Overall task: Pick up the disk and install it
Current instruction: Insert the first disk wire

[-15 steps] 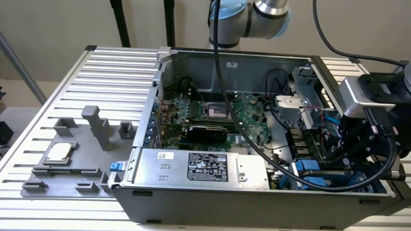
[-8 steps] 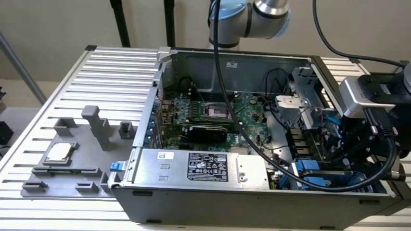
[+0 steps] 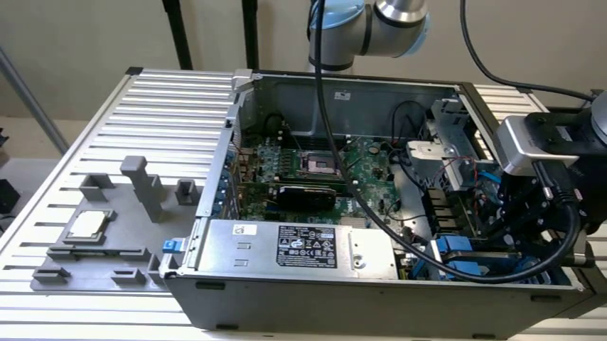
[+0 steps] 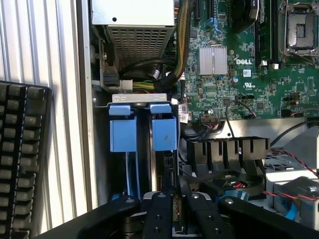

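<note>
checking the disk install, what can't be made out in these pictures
- Gripper fingertips and what they pinch: wrist view, cut off by the frame edge and dark.
- Disk: wrist view, only a thin edge between the blue rails; label hidden, seating unclear.
- Drive bay: exterior view, hidden behind the wrist camera and black cable.
- Power supply label: exterior view, too small.

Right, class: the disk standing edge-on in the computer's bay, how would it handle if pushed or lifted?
The disk is probably stiff: its long edge runs straight, with no sag. Its blue plastic rails likely slide easily along the bay, but might flex or crack if levered sideways. Being thin and on edge, it would probably tip over outside the case.
</note>
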Tool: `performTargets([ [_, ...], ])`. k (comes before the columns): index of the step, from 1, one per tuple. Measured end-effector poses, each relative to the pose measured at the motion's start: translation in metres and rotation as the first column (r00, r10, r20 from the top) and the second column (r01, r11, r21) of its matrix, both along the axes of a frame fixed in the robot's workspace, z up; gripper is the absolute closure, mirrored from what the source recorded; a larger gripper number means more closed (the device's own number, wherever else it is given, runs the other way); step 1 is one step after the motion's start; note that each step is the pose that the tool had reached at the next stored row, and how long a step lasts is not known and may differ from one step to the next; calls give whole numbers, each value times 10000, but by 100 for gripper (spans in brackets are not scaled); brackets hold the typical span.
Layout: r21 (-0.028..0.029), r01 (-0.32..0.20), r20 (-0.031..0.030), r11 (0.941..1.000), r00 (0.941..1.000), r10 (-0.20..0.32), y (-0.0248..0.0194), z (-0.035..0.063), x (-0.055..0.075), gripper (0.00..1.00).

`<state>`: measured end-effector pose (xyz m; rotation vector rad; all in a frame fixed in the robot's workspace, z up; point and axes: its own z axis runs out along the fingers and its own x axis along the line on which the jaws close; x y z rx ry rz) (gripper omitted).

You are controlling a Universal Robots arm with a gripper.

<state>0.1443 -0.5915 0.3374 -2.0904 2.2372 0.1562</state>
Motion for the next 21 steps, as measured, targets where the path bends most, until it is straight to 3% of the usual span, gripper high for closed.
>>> performTargets([
  [19,7,-1,4,10000,10000,1,30,-33,27,84],
  [21,14,-4,3,10000,10000,4,31,-34,28,76],
])
